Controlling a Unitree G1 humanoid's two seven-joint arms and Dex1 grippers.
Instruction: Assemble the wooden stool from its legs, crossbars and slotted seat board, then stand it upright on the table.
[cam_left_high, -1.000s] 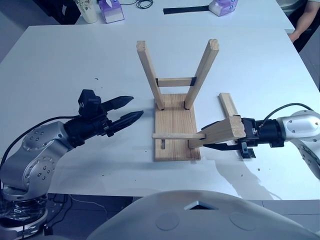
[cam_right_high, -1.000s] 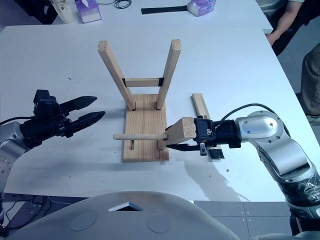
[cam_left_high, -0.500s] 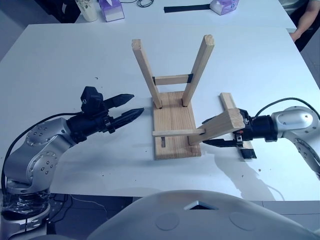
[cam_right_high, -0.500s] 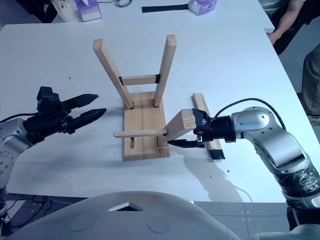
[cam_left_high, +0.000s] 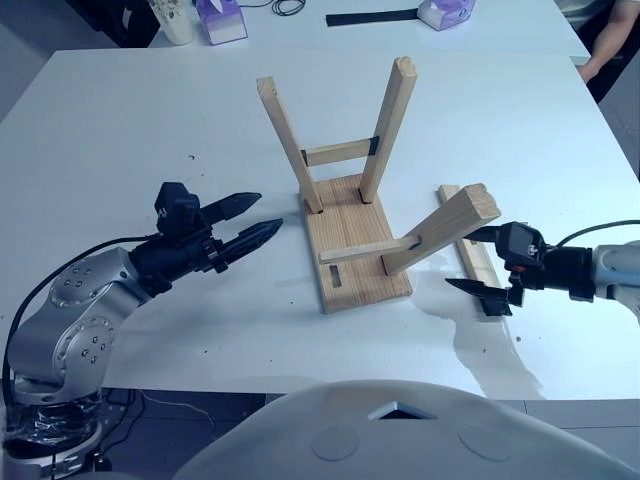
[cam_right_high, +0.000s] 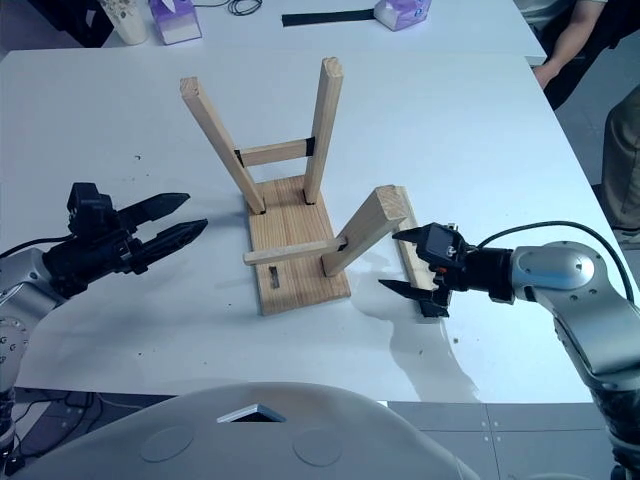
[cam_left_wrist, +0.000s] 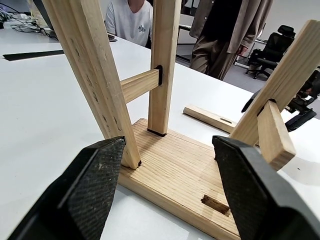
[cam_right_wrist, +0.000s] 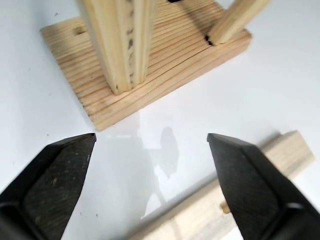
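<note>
The slotted seat board lies flat on the white table. Two legs joined by a crossbar stand upright at its far end. A third leg leans tilted with its foot on the board's near right part, and a thin crossbar sticks out of it to the left. A fourth leg lies loose on the table right of the board. My right gripper is open just right of the tilted leg, apart from it. My left gripper is open, left of the board; an open slot shows near it.
A small black piece lies under the right gripper. Tissue packs, a cup and a black strip sit along the table's far side. Bare table stretches left of the board and behind it.
My right gripper let go of the tilted leg, opened and drew back to the right. The leg now leans by itself, and the board with its legs turned slightly. The left gripper barely moved.
</note>
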